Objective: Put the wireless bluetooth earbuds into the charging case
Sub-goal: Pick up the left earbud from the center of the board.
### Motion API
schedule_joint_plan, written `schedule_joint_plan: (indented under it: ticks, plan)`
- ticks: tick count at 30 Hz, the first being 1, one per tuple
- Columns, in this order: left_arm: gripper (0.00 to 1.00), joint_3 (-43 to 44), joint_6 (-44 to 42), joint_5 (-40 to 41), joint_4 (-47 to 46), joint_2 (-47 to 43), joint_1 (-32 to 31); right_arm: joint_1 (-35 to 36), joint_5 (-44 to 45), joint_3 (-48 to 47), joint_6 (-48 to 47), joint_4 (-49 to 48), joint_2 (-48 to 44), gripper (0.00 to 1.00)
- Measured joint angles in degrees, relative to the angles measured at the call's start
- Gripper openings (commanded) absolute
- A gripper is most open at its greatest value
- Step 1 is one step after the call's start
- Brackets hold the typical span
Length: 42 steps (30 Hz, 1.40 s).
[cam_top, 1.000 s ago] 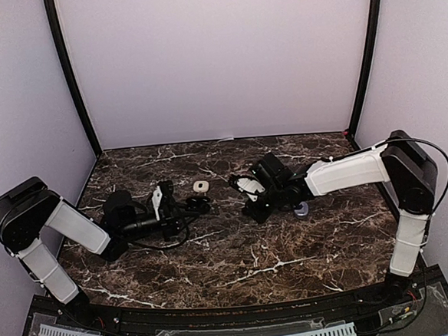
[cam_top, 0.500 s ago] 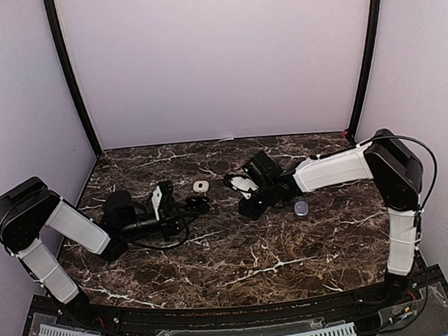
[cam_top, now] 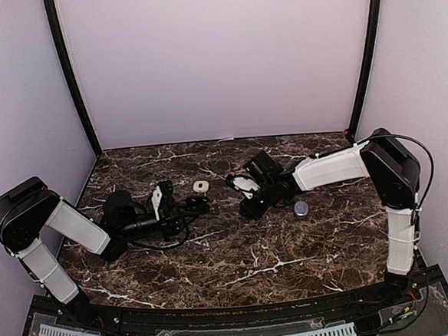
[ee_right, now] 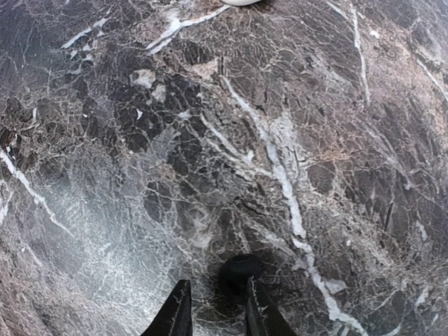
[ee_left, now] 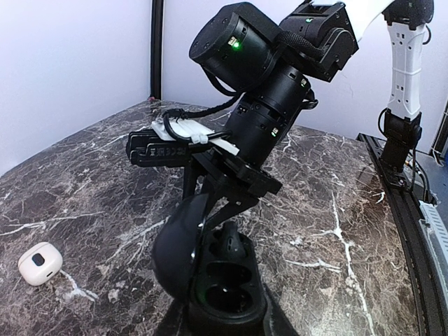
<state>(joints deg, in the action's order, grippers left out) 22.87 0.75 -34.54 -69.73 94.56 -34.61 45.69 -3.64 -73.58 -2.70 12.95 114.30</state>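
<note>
The black charging case (ee_left: 224, 290) stands with its lid (ee_left: 175, 241) up, and my left gripper (ee_left: 224, 330) is shut on its base. One dark earbud (ee_left: 234, 245) sits in the far socket; the near socket is empty. In the top view the case (cam_top: 199, 205) is left of centre. My right gripper (ee_right: 217, 308) (cam_top: 250, 206) hangs low over the marble just right of the case, its jaws a little apart with nothing between them. A second dark earbud (ee_right: 238, 271) lies on the marble at the tip of the right finger (ee_right: 257, 308).
A small white oval case (cam_top: 201, 186) (ee_left: 40, 262) lies behind the black one, and its edge shows at the top of the right wrist view. A pale round disc (cam_top: 300, 207) rests under my right forearm. Black cables trail around my left gripper.
My right jaws have parted a little. The right forearm has shifted slightly. The left arm and the case have not moved.
</note>
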Motion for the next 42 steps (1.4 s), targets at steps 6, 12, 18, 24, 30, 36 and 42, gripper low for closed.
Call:
schedule_joint_plan:
  ticks: [6, 12, 18, 24, 30, 36, 42]
  plan:
    - [0.0, 0.0, 0.09, -0.02, 0.0, 0.0, 0.0, 0.0, -1.27, -0.24, -0.2, 0.37, 0.39, 0.22]
    - [0.0, 0.0, 0.22, -0.02, 0.0, 0.0, 0.0, 0.0, -1.7, -0.35, -0.24, 0.57, 0.48, 0.22]
    - [0.0, 0.0, 0.39, -0.02, 0.0, 0.0, 0.0, -0.02, -1.6, -0.92, -0.24, 0.83, 1.05, 0.22]
    - [0.0, 0.0, 0.48, -0.04, 0.02, 0.0, 0.0, -0.33, -1.27, -1.77, -0.26, 0.87, 1.57, 0.22]
    - [0.0, 0.0, 0.59, -0.04, 0.07, 0.0, 0.0, -0.98, -1.27, -2.8, -0.68, 0.9, 2.27, 0.22]
    - [0.0, 0.0, 0.61, -0.04, 0.09, 0.0, 0.0, -1.75, -0.83, -3.13, -1.42, 0.87, 2.62, 0.22]
    - [0.0, 0.0, 0.63, -0.04, 0.09, 0.0, 0.02, -2.38, -0.26, -3.56, -1.81, 0.55, 3.1, 0.13]
